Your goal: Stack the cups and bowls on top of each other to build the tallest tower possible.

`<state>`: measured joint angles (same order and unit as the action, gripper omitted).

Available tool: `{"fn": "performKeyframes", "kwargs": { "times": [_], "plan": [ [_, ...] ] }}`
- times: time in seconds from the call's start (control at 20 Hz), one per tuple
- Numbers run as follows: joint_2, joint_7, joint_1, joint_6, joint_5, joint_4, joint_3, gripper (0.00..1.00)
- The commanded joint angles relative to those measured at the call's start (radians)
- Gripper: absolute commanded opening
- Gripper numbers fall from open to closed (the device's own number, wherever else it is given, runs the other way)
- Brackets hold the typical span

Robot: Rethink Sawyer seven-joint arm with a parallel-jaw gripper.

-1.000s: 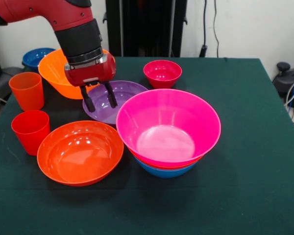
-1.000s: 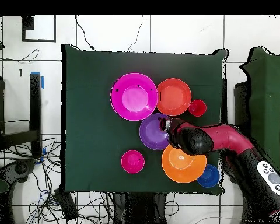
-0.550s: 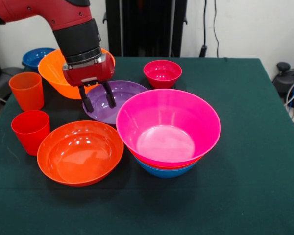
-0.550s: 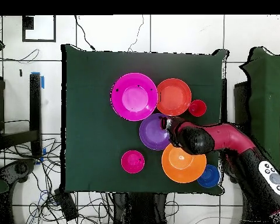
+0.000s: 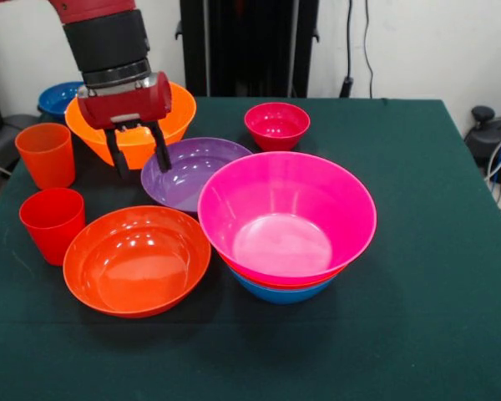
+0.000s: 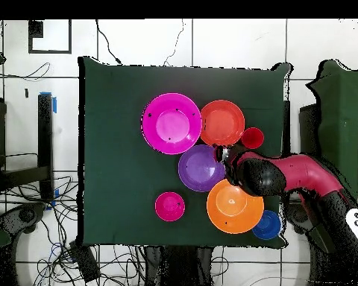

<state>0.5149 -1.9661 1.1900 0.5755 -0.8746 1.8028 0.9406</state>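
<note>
My gripper (image 5: 139,161) hangs open and empty over the left rim of the purple bowl (image 5: 196,171), just in front of the large yellow-orange bowl (image 5: 177,111). The tower (image 5: 286,219) stands right of centre: a large pink bowl on a red-orange one, with the blue base (image 5: 280,293) showing beneath. A wide red-orange bowl (image 5: 136,259) lies at the front left. The ribbed orange cup (image 5: 46,154) and the smooth red cup (image 5: 52,221) stand upright at the left edge. In the overhead view the gripper (image 6: 224,155) is between the purple bowl (image 6: 198,168) and the red cup (image 6: 252,138).
A small magenta bowl (image 5: 276,125) sits behind the tower, and a small blue bowl (image 5: 60,97) sits at the far left corner behind the yellow-orange one. The green table (image 5: 417,251) ends close beside the cups. In the overhead view the arm hides the orange cup.
The gripper has moved from over the purple bowl's inside to its rim on the cups' side and risen a little. It stays open. No bowl or cup has moved.
</note>
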Motion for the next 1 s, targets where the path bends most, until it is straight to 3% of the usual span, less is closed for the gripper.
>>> {"fn": "performKeyframes", "kwargs": {
  "times": [0.05,0.3,1.0],
  "plan": [
    [0.01,0.329,-0.015,0.11,-0.001,-0.021,0.008,1.0],
    [-0.053,0.311,-0.031,0.073,-0.031,-0.043,-0.018,1.0],
    [-0.131,0.302,-0.044,0.048,-0.046,-0.073,-0.026,1.0]
  ]
}}
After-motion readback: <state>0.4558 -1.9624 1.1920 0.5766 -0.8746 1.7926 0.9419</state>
